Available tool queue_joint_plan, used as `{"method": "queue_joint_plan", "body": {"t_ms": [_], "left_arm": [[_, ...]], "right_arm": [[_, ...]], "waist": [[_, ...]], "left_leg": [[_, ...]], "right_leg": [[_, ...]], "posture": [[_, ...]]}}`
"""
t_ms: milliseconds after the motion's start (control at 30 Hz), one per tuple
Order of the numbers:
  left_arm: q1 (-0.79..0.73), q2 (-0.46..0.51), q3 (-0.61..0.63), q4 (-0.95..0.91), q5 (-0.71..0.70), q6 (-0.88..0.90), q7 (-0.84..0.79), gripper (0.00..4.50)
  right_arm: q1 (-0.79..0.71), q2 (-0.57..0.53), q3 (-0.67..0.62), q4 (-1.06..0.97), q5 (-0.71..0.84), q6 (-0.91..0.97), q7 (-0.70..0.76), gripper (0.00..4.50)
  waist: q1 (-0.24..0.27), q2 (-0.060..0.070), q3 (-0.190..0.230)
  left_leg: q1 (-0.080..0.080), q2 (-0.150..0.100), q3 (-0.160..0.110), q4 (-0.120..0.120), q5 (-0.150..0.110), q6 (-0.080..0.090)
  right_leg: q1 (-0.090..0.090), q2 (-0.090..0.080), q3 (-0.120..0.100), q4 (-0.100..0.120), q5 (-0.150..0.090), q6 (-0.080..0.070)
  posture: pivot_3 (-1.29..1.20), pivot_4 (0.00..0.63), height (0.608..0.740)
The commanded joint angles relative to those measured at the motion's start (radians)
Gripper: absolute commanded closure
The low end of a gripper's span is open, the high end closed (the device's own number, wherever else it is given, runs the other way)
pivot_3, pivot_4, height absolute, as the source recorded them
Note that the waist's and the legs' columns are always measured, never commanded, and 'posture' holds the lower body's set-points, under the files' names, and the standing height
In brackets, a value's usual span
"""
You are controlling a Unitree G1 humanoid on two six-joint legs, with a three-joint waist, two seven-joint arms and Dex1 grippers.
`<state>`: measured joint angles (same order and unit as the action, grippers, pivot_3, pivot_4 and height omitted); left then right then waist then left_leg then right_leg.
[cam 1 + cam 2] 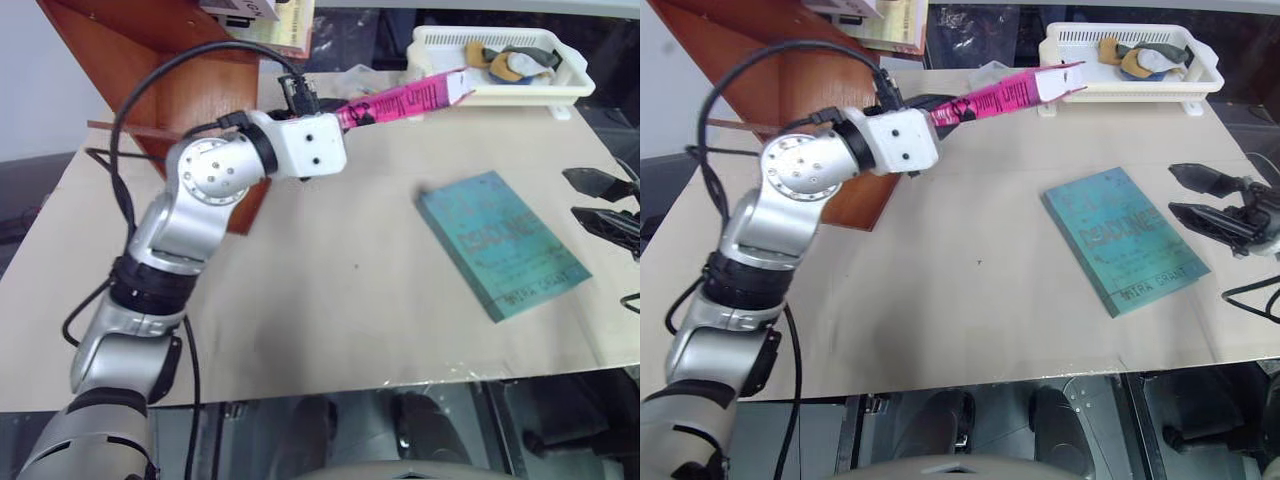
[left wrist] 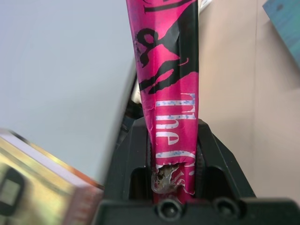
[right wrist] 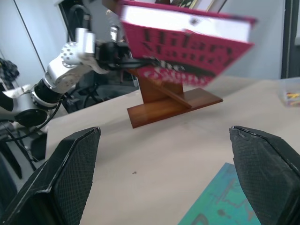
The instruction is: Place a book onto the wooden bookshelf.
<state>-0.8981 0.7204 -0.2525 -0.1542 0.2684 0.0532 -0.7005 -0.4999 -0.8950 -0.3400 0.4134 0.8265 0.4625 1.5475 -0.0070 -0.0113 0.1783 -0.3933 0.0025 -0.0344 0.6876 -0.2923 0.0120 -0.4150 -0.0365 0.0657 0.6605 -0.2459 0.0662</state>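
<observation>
The bright pink book hangs in the air above the back of the table, one end clamped in my left gripper, which is shut on it. Its free end points toward the white basket. The reddish-brown wooden bookshelf stands just behind and to the left of that gripper, and its base also appears in the right wrist view under the raised book. My right gripper hovers open at the table's right edge, with nothing between its fingers.
A teal book lies flat on the table beside the right gripper. A white basket tray with several small items stands at the back right. Pale books rest on the shelf's upper part.
</observation>
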Motion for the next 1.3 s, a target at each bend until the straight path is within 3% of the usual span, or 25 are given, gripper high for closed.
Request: {"method": "queue_joint_plan", "body": {"t_ms": [33,200,467,767,967,1300], "left_arm": [[-0.053,0.064,0.033,-0.066,0.027,-0.089,-0.051,3.95],[-0.081,0.193,0.043,-0.091,-0.024,-0.136,-0.240,3.95],[-0.029,0.316,0.150,-0.124,-0.150,-0.096,-0.388,3.95],[-0.022,0.423,0.265,-0.136,-0.254,-0.056,-0.462,3.95],[0.060,0.519,0.339,-0.040,-0.285,-0.071,-0.509,3.95],[0.152,0.566,0.390,0.073,-0.273,-0.124,-0.483,3.95]], "right_arm": [[-0.029,-0.027,0.028,0.026,0.010,-0.013,0.067,0.00],[-0.092,-0.033,0.074,0.095,0.026,-0.032,0.067,0.00],[-0.159,-0.059,0.160,0.196,0.031,-0.097,0.067,0.00],[-0.202,-0.073,0.210,0.250,0.063,-0.123,0.067,0.00],[-0.219,-0.082,0.248,0.233,0.105,-0.120,0.067,0.00],[-0.267,-0.106,0.306,0.089,0.173,-0.117,0.067,0.00]], "waist": [[-0.002,0.000,0.000],[-0.010,0.001,0.001],[-0.010,0.001,0.001],[-0.010,0.001,0.001],[-0.013,0.002,0.002],[-0.026,0.002,0.002]], "left_leg": [[0.000,0.000,0.000,0.000,0.000,0.000],[0.000,0.000,0.001,0.000,0.000,0.000],[0.001,0.001,0.001,0.001,0.000,0.001],[0.001,0.001,0.001,0.001,0.000,0.001],[0.001,0.001,0.001,0.001,0.000,0.001],[0.001,0.003,0.000,0.001,-0.001,0.001]], "right_leg": [[0.000,0.000,0.000,0.000,0.000,0.000],[0.000,0.001,0.000,0.001,0.000,0.000],[0.000,0.002,-0.001,0.001,0.000,0.000],[0.000,0.002,-0.001,0.001,0.000,0.000],[0.000,0.002,-0.001,0.001,0.000,0.000],[0.000,0.002,-0.001,0.002,0.000,0.000]], "posture": [[0.00,0.150,0.740],[0.00,0.150,0.740],[0.00,0.150,0.740],[0.00,0.150,0.740],[0.00,0.150,0.740],[0.00,0.150,0.740]]}}
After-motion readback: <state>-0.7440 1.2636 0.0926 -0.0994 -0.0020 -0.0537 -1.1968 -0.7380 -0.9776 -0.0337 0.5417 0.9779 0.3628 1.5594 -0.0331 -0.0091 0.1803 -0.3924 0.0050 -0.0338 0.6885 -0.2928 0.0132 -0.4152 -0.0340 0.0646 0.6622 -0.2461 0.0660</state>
